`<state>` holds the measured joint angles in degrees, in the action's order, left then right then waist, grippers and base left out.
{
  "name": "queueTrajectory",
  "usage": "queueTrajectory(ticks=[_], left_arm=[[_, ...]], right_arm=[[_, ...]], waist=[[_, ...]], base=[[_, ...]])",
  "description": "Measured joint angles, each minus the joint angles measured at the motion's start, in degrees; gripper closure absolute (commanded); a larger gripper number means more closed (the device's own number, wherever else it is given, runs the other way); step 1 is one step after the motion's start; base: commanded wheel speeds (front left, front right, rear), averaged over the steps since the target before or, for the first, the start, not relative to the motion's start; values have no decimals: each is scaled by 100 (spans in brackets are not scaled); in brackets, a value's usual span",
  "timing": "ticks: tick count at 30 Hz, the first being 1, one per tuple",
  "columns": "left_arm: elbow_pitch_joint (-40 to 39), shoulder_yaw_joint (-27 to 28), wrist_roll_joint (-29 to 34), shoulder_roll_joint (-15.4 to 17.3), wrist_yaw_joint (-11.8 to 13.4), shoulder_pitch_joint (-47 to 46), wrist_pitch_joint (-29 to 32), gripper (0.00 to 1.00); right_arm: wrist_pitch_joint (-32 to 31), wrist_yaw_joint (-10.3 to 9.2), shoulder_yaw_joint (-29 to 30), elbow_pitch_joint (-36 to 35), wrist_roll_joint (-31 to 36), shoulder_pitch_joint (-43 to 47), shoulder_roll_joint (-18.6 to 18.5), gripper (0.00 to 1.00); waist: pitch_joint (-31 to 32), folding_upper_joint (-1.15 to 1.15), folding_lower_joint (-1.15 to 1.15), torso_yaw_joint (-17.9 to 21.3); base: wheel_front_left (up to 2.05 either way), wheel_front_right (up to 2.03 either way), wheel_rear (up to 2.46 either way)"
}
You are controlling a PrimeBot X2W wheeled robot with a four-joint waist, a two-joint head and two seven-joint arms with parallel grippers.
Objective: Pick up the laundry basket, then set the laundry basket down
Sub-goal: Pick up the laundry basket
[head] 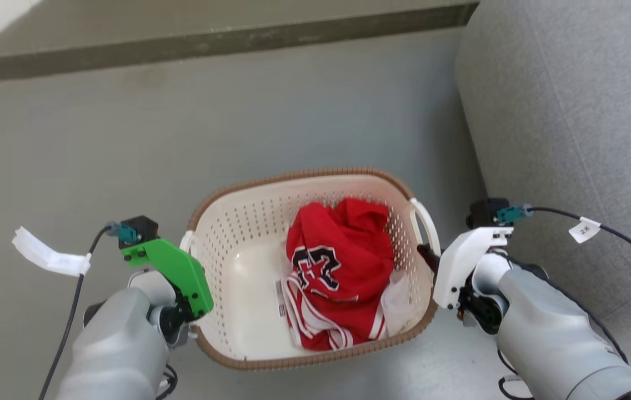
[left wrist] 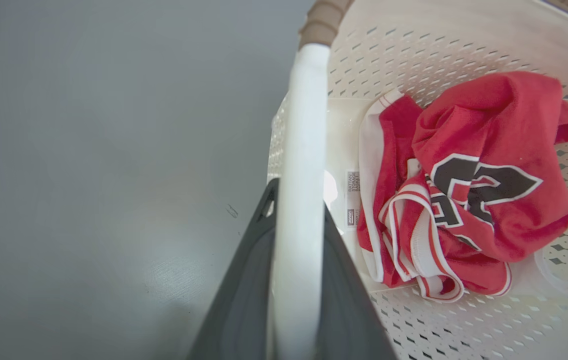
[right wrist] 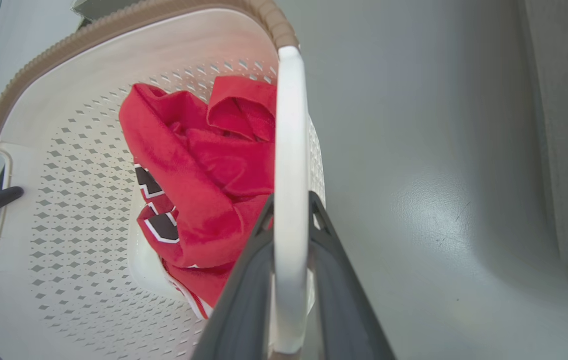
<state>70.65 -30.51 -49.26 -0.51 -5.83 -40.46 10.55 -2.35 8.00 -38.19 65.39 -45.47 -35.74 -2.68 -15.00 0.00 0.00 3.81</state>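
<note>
The laundry basket (head: 238, 233), cream-white and perforated with a brown rim, sits between my two arms in the head view. A red jersey (head: 343, 261) with dark numbers lies crumpled inside it. My left gripper (head: 189, 249), under its green mount, is at the basket's left loop handle. The left wrist view has its two dark fingers (left wrist: 244, 280) shut on that white handle (left wrist: 304, 125). My right gripper (head: 428, 255), under its white mount, is at the right handle (head: 424, 222). The right wrist view has it (right wrist: 291, 205) shut on that handle (right wrist: 289, 125). Whether the basket touches the floor I cannot tell.
A grey sofa (head: 571, 111) stands close on the right, beside my right arm. A low dark ledge (head: 210, 39) runs along the far side. Grey floor (head: 126, 139) spreads to the left and beyond the basket. Cables with paper tags (head: 49, 256) hang from both wrists.
</note>
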Motion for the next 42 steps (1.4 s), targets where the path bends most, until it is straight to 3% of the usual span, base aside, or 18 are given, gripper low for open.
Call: queueTrajectory(ticks=[27, 42], left_arm=[[142, -127, -360, 2, 2, 632, 634, 100], [137, -181, -512, 5, 34, 759, 737, 100]], right_arm=[[-705, -1, -218, 54, -450, 600, 32, 100], [-789, -1, -311, 25, -568, 696, 7, 100]], waist=[[1268, 0, 0, 59], [1545, 0, 0, 24]], base=[[0, 0, 0], [0, 0, 0]])
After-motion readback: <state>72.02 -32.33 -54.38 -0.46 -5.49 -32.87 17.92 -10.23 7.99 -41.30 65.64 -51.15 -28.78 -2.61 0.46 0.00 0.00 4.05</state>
